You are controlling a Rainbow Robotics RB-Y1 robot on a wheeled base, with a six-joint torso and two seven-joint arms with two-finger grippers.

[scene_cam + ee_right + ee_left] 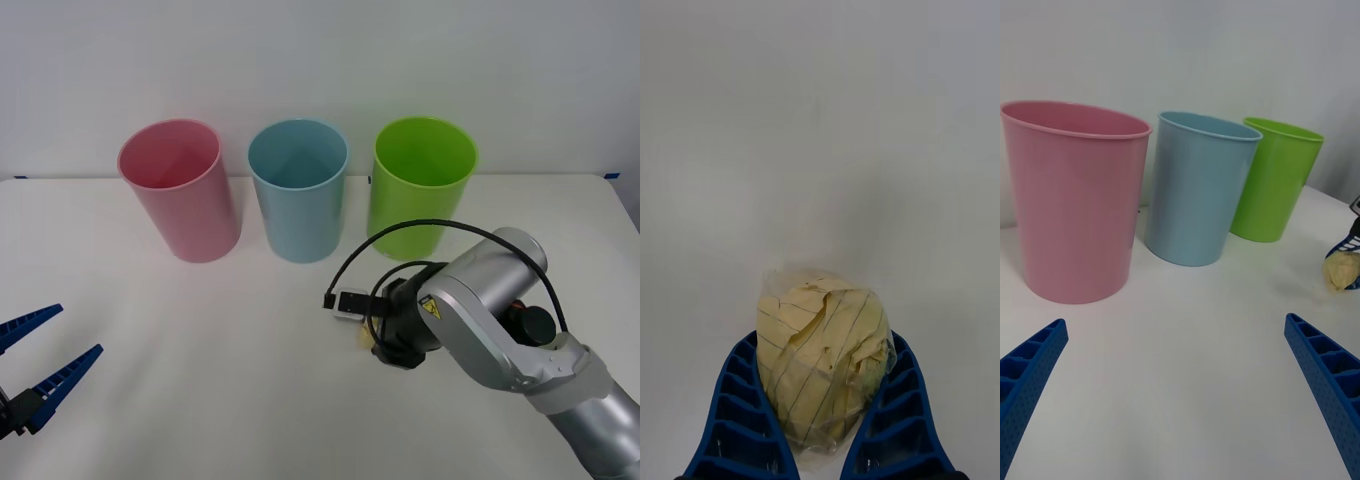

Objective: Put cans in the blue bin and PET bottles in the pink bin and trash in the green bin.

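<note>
The trash (pixel 816 352), a crumpled ball of yellow lined paper, sits between the blue fingers of my right gripper (pixel 824 341), which is shut on it just over the white table. From the front, the trash (pixel 364 338) peeks out under the right wrist, in front of the green bin (pixel 410 215). The blue bin (pixel 300 220) stands in the middle of the row and the pink bin (pixel 190 220) at the left. My left gripper (pixel 48 350) hangs open at the near left, holding nothing. Cans and PET bottles are out of view.
All three bins stand upright in a row near the back wall, close together. The white table (pixel 200 380) stretches wide between the two arms. The right arm's grey elbow and black cable (pixel 400 240) rise near the green bin.
</note>
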